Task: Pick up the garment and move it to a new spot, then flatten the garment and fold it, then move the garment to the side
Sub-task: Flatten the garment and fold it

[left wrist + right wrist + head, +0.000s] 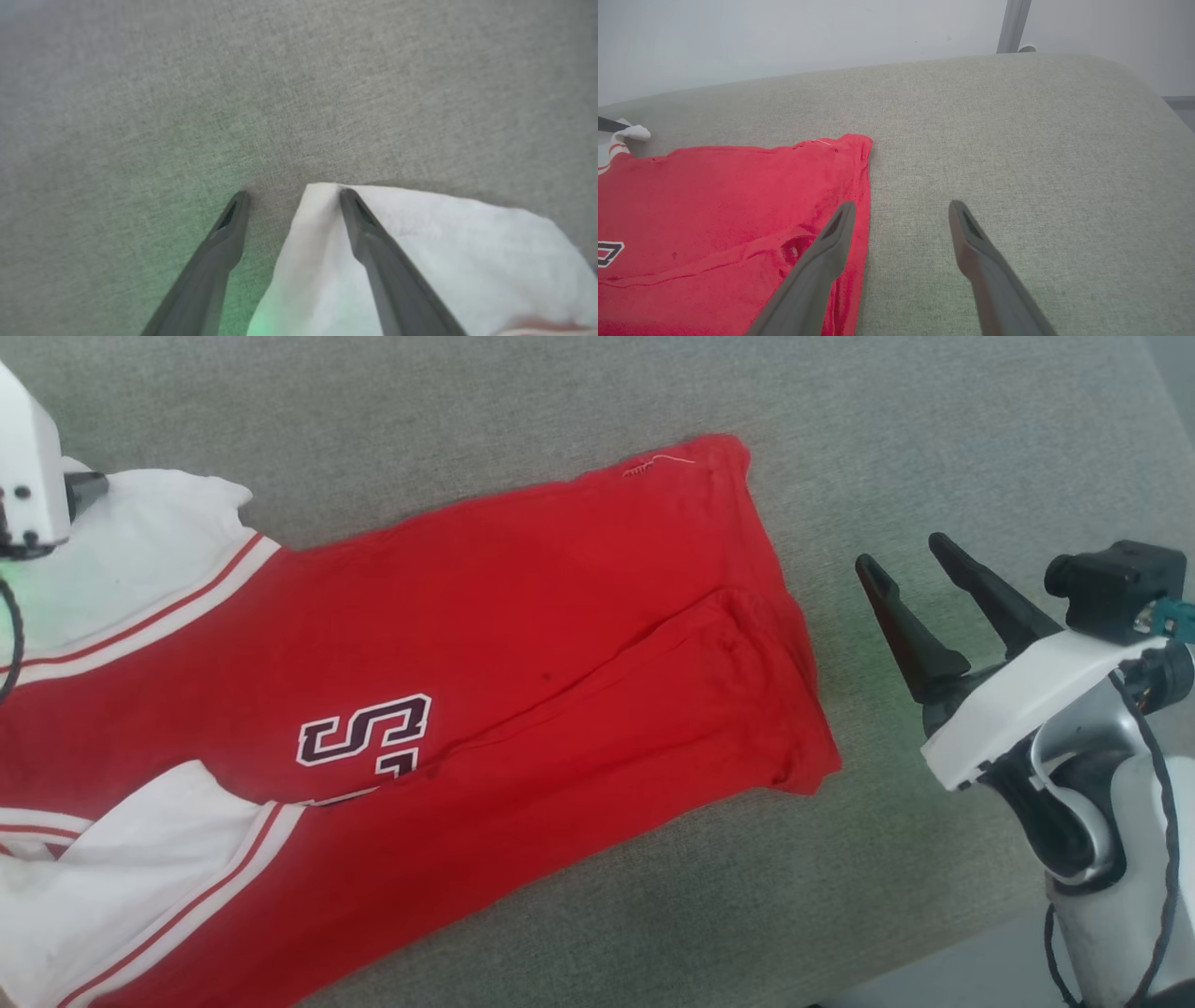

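Observation:
The garment [523,644], a red jersey with white sleeves and striped trim, lies spread on the grey upholstered surface [560,392], its hem toward the right. My right gripper [906,560] hovers open just off the hem's right edge. In the right wrist view that gripper [902,206] is open, its left finger over the hem of the red cloth [714,210]. My left arm's white housing [28,457] sits above the far white sleeve. In the left wrist view the left gripper [293,195] is open, one finger lying over the sleeve [444,242], nothing gripped.
The grey surface's rounded edge runs along the lower right, with floor [971,971] beyond it. Bare grey fabric [1017,140] stretches right of the hem. A pale wall and a metal post [1013,23] stand behind the surface.

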Available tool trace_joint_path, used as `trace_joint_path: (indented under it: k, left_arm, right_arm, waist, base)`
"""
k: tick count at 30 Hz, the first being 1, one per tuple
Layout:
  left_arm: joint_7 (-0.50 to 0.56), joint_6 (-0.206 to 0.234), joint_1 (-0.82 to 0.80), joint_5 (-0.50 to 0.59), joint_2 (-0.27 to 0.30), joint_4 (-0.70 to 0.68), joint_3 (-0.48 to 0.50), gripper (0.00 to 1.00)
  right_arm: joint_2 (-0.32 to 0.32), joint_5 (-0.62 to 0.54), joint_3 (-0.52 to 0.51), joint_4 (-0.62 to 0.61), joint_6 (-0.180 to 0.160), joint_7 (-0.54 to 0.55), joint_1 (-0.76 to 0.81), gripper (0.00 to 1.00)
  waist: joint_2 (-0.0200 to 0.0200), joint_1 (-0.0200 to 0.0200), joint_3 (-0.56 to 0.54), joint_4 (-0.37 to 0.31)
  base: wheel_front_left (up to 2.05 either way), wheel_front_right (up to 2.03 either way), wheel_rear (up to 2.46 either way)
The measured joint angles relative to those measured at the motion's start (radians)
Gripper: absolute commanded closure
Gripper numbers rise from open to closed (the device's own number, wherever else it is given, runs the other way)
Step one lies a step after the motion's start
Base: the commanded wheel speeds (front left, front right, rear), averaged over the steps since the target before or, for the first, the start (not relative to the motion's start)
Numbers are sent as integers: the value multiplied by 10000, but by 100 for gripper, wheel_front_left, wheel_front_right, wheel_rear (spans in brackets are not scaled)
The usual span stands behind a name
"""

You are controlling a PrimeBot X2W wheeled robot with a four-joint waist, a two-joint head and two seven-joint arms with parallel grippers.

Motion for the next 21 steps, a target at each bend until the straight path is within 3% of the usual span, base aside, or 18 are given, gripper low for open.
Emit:
trace_joint_path:
  k: [1,2,12,21]
  left_arm:
    - [151,-67,-52,-71,-88,148,4,67]
    - [151,-67,-52,-71,-88,148,4,100]
    - [366,-474,-583,-288,-1051,880,-94,100]
    - [-63,-859,-1072,-228,-2104,1363,-207,100]
  right_arm:
    - [-35,59,35,31,0,58,-60,0]
    - [-35,59,35,31,0,58,-60,0]
    - [-384,426,686,834,0,1649,-1751,0]
    - [-802,518,1135,2606,0,3568,-3729,0]
  waist:
    - [0,0,30,30]
    - [0,0,30,30]
    - [0,0,157,628]
    - [0,0,355,1536]
  base:
    - [0,0,0]
    - [0,0,0]
    - [0,0,0]
    - [0,0,0]
